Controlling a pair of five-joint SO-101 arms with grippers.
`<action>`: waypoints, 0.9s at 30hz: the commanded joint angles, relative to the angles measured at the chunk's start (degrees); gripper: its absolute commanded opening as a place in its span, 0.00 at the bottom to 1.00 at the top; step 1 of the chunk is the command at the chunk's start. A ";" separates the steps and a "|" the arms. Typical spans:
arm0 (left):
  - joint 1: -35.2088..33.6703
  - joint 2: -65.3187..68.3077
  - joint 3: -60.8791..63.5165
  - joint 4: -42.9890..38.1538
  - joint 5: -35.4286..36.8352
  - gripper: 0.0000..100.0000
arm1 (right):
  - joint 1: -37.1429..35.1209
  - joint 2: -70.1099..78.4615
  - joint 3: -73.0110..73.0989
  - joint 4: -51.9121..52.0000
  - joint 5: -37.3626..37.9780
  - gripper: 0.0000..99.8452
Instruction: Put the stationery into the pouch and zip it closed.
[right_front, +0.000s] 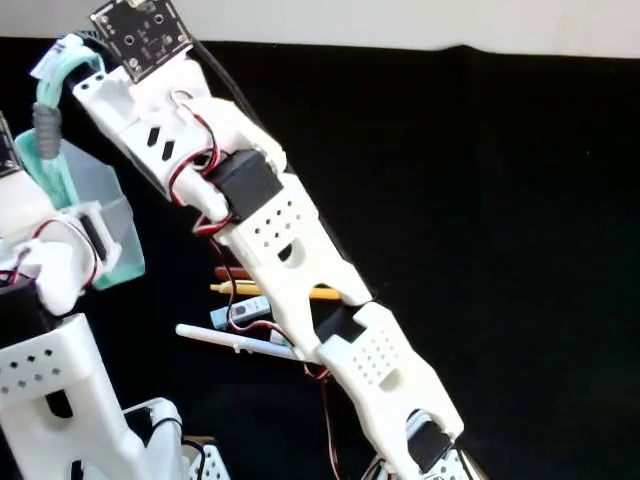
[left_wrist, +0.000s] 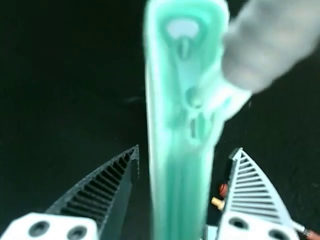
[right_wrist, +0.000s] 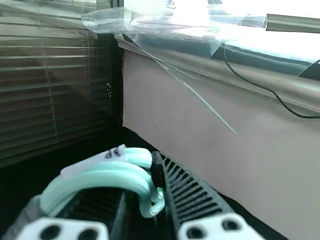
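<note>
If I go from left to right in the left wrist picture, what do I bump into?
black gripper finger → mint green pouch → white gripper finger

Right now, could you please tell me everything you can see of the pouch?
The pouch is see-through plastic with mint-green trim and a mint zipper edge, plus a mint loop carrying a white tag. It is held upright near the high view's left edge. The right gripper is shut on the loop; the left gripper sits at its lower body.
</note>
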 joint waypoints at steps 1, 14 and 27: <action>-2.24 -0.75 -6.37 1.76 0.09 0.29 | 0.40 -3.47 -0.57 -3.74 0.00 0.01; -4.88 -0.75 -13.14 1.85 0.09 0.29 | 0.66 -3.47 -0.40 -7.69 0.00 0.01; -9.54 -0.22 -22.29 0.00 -3.52 0.29 | 0.66 -3.47 -0.31 -7.69 0.00 0.01</action>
